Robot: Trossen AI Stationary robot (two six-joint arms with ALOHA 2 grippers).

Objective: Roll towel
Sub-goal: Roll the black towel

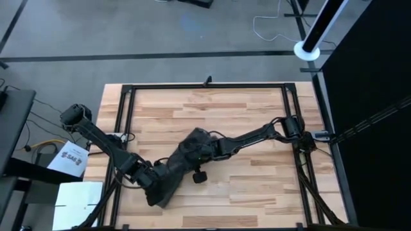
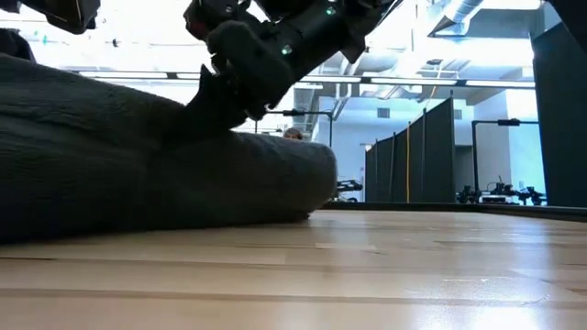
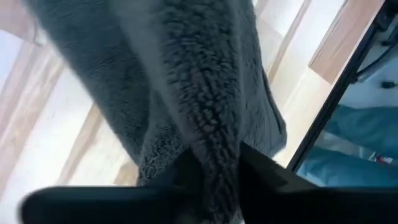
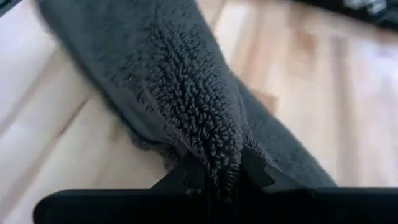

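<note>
The dark charcoal-grey towel (image 1: 176,167) lies bunched in a long slanting heap on the wooden table, near its middle and toward the near left. In the low view it fills the left half (image 2: 138,174). My left gripper (image 1: 149,180) is at the towel's near-left end, shut on it. My right gripper (image 1: 207,151) is at the towel's far-right end, shut on it. The white tag is hidden. My left gripper pinches a raised fold of the towel (image 3: 214,168) between its two fingers, at the heap's near-left end. The cloth runs away from the fingers as a thick ridge. My right gripper pinches a raised fold of the towel (image 4: 221,158) between its two fingers, at the heap's far-right end, slanting down from the table's right. The rest of the cloth lies on the table.
A black metal frame (image 1: 205,85) runs around the table's work area. Bare wood lies to the right (image 1: 257,179) and far side (image 1: 192,109) of the towel. Papers and cables sit off the table's left edge (image 1: 70,160).
</note>
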